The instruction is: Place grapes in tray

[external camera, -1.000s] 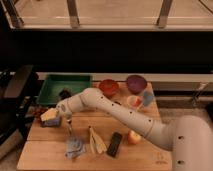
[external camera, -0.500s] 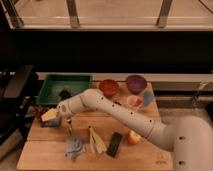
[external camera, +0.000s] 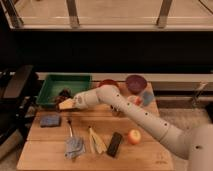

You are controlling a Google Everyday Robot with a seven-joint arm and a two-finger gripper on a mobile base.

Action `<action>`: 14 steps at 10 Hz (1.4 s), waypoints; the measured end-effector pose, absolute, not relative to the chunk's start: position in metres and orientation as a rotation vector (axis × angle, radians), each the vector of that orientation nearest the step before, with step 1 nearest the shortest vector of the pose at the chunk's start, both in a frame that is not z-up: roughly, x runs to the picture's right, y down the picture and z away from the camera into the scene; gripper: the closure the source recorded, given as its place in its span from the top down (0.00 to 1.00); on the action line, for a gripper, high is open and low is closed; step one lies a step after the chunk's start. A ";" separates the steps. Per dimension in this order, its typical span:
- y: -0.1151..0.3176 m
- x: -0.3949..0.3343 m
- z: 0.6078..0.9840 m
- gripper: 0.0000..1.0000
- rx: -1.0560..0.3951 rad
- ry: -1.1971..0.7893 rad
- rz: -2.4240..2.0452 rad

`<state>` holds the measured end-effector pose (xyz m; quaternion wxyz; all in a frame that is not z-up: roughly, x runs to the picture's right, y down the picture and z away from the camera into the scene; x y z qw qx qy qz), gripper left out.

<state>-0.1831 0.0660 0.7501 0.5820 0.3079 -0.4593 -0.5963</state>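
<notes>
Nearly done: gripper [external camera: 67,104] clenched at the near edge of the tray [external camera: 52,82], grapes [external camera: 64,93] not yet inside, release and withdrawal left.

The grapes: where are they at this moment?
In the camera view the grapes sit at the middle of the near edge of the green tray, at the table's back left, just behind the shut gripper.
</notes>
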 end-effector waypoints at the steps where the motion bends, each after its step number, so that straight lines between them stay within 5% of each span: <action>1: 0.051 -0.167 0.753 0.00 0.718 -1.027 -1.383; 8: -0.051 -0.156 0.773 0.03 0.776 -0.930 -1.356; 14: -0.079 -0.160 0.813 0.61 0.775 -0.956 -1.315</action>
